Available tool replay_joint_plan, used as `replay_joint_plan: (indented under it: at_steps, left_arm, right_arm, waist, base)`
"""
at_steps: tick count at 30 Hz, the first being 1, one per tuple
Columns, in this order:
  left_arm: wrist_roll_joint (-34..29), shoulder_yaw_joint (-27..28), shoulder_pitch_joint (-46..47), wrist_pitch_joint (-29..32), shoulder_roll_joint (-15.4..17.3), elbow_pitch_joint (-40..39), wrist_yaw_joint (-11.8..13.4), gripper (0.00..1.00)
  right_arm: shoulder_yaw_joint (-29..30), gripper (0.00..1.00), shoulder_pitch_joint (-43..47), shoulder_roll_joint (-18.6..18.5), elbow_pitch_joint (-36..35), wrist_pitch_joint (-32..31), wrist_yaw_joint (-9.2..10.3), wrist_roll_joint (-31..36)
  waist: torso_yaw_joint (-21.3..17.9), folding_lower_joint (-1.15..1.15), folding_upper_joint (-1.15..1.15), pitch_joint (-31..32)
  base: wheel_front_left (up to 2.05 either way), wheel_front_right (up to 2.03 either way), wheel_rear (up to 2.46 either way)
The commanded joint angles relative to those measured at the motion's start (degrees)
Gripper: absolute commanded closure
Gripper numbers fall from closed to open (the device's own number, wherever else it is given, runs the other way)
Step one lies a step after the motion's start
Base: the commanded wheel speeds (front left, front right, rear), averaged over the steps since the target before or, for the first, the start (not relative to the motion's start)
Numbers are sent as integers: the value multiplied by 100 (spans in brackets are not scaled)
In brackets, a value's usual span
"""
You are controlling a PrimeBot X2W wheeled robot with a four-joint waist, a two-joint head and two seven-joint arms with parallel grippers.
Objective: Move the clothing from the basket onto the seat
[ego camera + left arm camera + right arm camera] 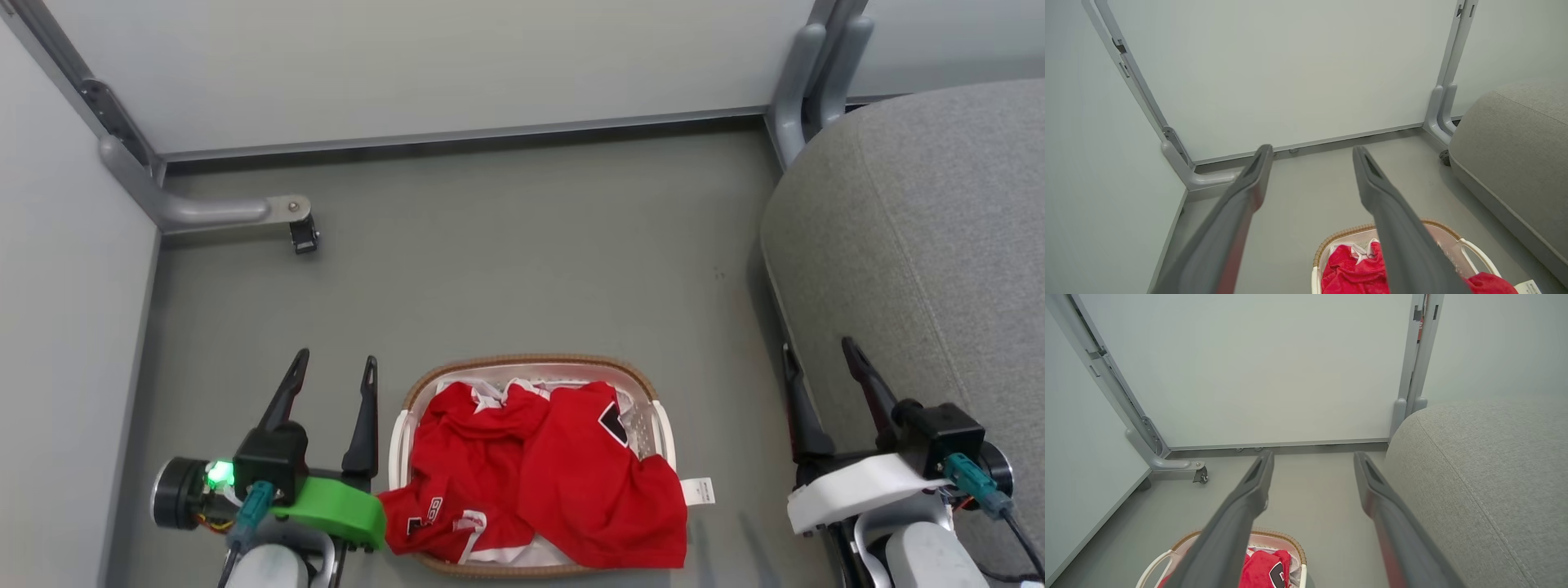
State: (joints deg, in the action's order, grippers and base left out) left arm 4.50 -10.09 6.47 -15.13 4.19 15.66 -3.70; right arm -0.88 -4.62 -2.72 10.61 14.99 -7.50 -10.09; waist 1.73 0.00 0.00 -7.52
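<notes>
Red clothing (539, 474) lies heaped in the white basket (531, 366) on the floor, spilling over its near and right rim, a white label tag (698, 491) hanging out. The clothing (1351, 269) and the basket (1347, 233) also show low in the left wrist view, and the clothing (1263, 571) and the basket (1286, 538) low in the right wrist view. My left gripper (337, 367) stands open just left of the basket, nothing between its fingers. My right gripper (819, 349) is open and empty, beside the grey seat (922, 261). The seat (1515, 139) (1486, 477) fills the right side.
Pale partition walls (424, 65) close the back and left. A grey frame foot with a caster (304, 235) juts onto the floor at the back left. Another grey frame post (804, 82) stands by the seat's far corner. Bare grey floor (531, 261) lies beyond the basket.
</notes>
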Motion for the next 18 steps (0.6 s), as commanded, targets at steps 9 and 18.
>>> replay_joint_plan:
  at_steps: [9,18]
  left_arm:
    - [-214,-378,1068,-4,152,820,-247,0]
    - [-106,-1023,1692,-1,291,1955,-376,0]
  right_arm:
    - [-5,0,-554,-32,-117,29,2,37]
    - [75,0,-877,-30,-154,30,2,23]
  waist:
    - [-189,0,0,-934]
    - [-333,0,0,-1539]
  base:
    - [0,0,0]
    - [0,0,0]
